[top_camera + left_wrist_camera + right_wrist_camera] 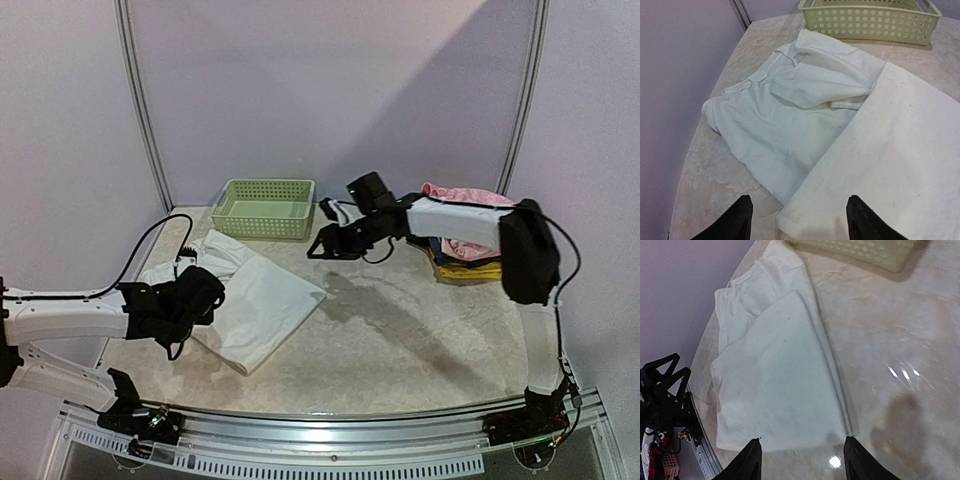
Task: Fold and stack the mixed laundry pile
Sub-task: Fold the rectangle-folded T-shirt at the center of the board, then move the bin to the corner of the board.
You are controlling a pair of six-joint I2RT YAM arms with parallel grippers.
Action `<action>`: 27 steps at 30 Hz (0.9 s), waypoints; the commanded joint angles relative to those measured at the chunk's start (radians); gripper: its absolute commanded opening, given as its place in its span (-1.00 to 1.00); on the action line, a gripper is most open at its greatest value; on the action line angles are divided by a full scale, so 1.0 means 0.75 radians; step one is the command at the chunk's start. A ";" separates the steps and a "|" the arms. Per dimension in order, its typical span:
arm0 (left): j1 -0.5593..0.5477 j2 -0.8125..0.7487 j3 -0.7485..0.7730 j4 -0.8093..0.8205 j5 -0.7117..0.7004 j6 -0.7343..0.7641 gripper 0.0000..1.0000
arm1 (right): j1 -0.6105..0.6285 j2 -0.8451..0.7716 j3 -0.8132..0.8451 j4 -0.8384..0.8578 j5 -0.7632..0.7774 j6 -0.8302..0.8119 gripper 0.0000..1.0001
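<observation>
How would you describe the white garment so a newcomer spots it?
Find the pale green lattice basket at the far edge of the table. In front of it, on the left, a large white garment lies partly folded over itself. It is the only white cloth; the other clothes form a pink, yellow and dark stack at the right.

Illumination is diffuse, moderately bright and overhead. In the top view a diagonal shade boundary crosses the back wall (330, 90). The right arm (455, 215) casts a soft shadow (365, 292) on the glossy table (420, 345). The right wrist view shows small glare spots (902, 372) on that surface. Focus is adequate throughout.
</observation>
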 commanded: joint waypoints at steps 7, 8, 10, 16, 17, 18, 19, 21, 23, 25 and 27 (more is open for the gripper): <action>0.082 -0.069 -0.052 0.165 0.271 0.150 0.30 | -0.211 -0.424 -0.472 0.035 0.057 -0.102 0.27; 0.106 -0.060 -0.057 0.180 0.313 0.153 0.30 | -0.211 -0.417 -0.480 0.029 0.047 -0.110 0.29; 0.163 -0.045 -0.068 0.212 0.384 0.154 0.29 | -0.210 -0.386 -0.484 0.016 0.024 -0.118 0.32; 0.300 -0.017 -0.073 0.256 0.493 0.174 0.28 | -0.210 -0.292 -0.474 0.004 -0.065 -0.146 0.43; 0.328 -0.019 -0.073 0.264 0.511 0.176 0.28 | -0.210 -0.281 -0.471 0.003 -0.078 -0.152 0.44; 0.352 -0.021 -0.075 0.273 0.532 0.180 0.27 | -0.210 -0.264 -0.469 0.002 -0.088 -0.154 0.46; 0.373 -0.023 -0.075 0.285 0.547 0.186 0.27 | -0.212 -0.252 -0.468 0.002 -0.100 -0.156 0.48; 0.401 -0.024 -0.069 0.292 0.557 0.203 0.27 | -0.211 -0.234 -0.465 0.006 -0.115 -0.163 0.50; 0.424 -0.018 -0.058 0.296 0.564 0.226 0.27 | -0.210 -0.222 -0.464 0.006 -0.125 -0.170 0.53; 0.447 -0.005 -0.041 0.301 0.572 0.241 0.27 | -0.210 -0.207 -0.464 0.010 -0.140 -0.174 0.54; 0.471 0.015 -0.019 0.308 0.588 0.256 0.27 | -0.210 -0.193 -0.464 0.014 -0.158 -0.177 0.56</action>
